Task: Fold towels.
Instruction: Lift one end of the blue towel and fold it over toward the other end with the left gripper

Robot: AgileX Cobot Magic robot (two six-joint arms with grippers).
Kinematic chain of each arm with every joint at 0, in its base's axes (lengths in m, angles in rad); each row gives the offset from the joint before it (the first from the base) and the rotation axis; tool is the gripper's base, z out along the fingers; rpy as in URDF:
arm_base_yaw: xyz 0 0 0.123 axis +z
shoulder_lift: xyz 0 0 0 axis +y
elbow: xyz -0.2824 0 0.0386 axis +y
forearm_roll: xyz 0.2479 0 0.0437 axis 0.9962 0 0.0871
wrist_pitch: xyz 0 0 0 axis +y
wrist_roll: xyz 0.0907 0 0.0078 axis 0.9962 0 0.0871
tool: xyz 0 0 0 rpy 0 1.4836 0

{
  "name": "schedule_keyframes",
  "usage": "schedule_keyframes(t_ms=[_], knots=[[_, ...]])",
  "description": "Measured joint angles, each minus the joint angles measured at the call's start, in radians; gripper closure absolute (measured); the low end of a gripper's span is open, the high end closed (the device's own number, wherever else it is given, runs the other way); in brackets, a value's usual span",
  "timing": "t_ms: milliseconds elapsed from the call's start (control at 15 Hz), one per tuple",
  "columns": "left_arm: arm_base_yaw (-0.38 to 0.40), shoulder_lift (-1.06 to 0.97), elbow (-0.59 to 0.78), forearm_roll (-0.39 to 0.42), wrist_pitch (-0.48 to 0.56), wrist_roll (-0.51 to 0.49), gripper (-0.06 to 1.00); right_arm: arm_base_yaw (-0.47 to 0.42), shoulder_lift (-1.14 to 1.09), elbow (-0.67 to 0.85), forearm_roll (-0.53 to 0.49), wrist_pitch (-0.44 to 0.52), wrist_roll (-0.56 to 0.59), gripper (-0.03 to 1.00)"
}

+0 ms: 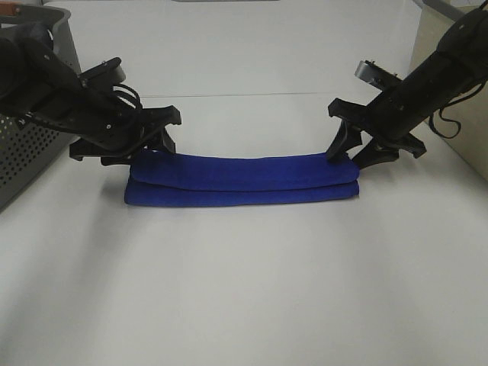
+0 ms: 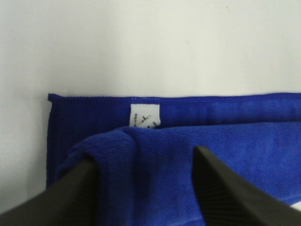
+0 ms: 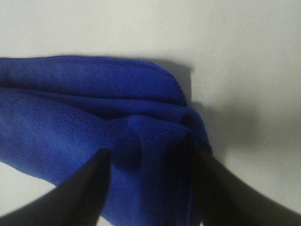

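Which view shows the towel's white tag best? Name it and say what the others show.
The left wrist view: the white tag sits on the hemmed edge of the towel, close to the camera. The exterior high view shows the whole folded towel but no tag; the right wrist view shows only its other end, tagless.

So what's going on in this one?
Two robot arms are folding a blue towel on a white table. It already lies doubled over into a long strip. The left gripper is at one end, the right gripper at the other, each with the top layer between its fingers; both grippers are opening. A grey basket stands at far left.
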Motion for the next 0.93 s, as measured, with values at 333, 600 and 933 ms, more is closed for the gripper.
schedule_keyframes(t_ms=[333, 600, 933], knots=[[0.000, 0.000, 0.000, 0.056, 0.037, -0.019, 0.20, 0.000, -0.048, 0.000, -0.026, 0.045, 0.006, 0.15], [0.003, -0.029, -0.002, 0.137, 0.070, -0.036, 0.19, 0.000, -0.071, -0.007, -0.092, 0.066, 0.048, 0.15], [0.083, -0.030, -0.007, 0.163, 0.154, -0.098, 0.18, 0.000, -0.071, -0.007, -0.097, 0.065, 0.051, 0.15]])
